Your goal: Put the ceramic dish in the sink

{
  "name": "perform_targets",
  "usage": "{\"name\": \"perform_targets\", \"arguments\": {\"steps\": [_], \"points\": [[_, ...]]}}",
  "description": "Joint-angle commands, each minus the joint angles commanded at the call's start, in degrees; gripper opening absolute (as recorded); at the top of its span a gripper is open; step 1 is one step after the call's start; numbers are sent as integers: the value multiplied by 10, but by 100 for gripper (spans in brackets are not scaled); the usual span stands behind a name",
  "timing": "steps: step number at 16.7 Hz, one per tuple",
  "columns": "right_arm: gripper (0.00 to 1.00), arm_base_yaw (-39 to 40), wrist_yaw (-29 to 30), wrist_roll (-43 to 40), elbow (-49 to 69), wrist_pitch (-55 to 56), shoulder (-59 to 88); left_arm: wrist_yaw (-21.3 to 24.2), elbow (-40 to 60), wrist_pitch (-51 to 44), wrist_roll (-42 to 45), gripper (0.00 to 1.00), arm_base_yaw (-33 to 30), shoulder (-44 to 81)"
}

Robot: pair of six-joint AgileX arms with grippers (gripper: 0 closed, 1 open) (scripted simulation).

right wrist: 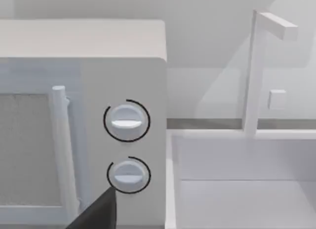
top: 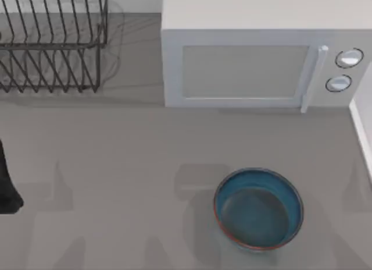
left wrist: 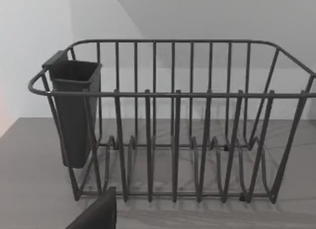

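a: where is the ceramic dish (top: 258, 208) sitting?

b: it is resting upright on the grey table (top: 116, 165), toward the right and near the front edge — in front of the microwave (top: 261, 54), well apart from the sink (right wrist: 247, 189) at the far right.

a: and the grippers?

b: a dark part of the left arm (top: 7, 183) is showing at the table's left edge, facing the dish rack (left wrist: 173, 140) with its cutlery cup (left wrist: 74, 110); whether either gripper's fingers are apart or together — cannot tell.

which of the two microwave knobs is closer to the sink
Neither by side; both knobs sit stacked on the microwave edge beside the sink. The lower knob sits nearer the basin's level than the upper knob.
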Motion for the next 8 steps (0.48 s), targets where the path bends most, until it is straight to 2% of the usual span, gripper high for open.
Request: {"name": "perform_targets", "arguments": {"steps": [4, 8], "points": [[100, 9, -1, 9, 18, -17, 19, 0, 0, 0, 0, 100, 0, 0], [100, 55, -2, 54, 119, -110, 129, 0, 0, 0, 0, 100, 0, 0]]}}
